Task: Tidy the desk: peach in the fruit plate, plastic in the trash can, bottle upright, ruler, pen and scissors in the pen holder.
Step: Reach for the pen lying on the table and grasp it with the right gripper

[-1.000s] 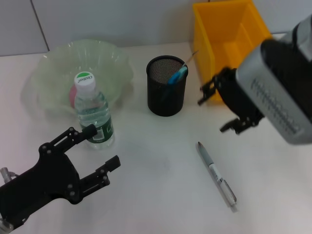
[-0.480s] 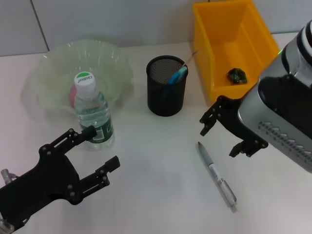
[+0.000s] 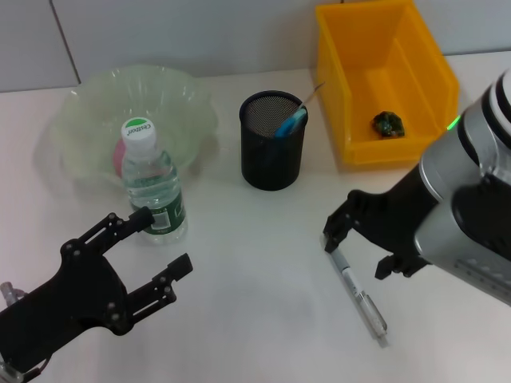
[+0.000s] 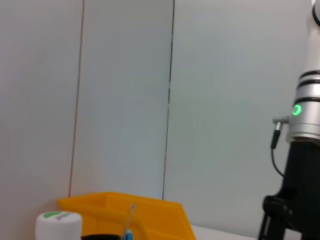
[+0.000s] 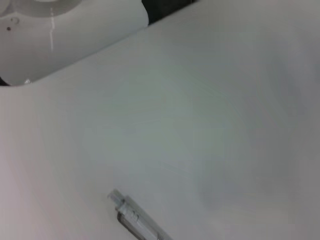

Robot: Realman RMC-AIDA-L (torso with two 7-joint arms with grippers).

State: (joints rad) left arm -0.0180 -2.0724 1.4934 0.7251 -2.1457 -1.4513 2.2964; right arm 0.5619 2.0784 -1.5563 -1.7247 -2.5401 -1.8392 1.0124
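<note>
On the white desk [image 3: 255, 239] lies the silver-grey pen [image 3: 357, 294], which also shows in the right wrist view [image 5: 140, 220]. My right gripper [image 3: 356, 252] is open just above its far end. The black mesh pen holder [image 3: 273, 152] holds the blue-handled scissors [image 3: 291, 124] and the clear ruler [image 3: 313, 94]. A small dark green crumpled plastic [image 3: 390, 124] rests in the yellow trash can [image 3: 343, 88]. The bottle [image 3: 152, 179] stands upright in front of the pale green fruit plate [image 3: 80, 104], which holds the pink peach [image 3: 120, 155]. My left gripper [image 3: 166, 239] hangs open near the bottle.
A grey wall runs behind the desk. In the left wrist view the bottle's cap [image 4: 59, 222], the trash can's rim [image 4: 125, 210] and my right arm [image 4: 300, 150] show. Bare desk lies between the two grippers.
My right gripper has come away from the trash can toward the front and down over the pen. The plastic now shows in the trash can. The left arm has barely moved.
</note>
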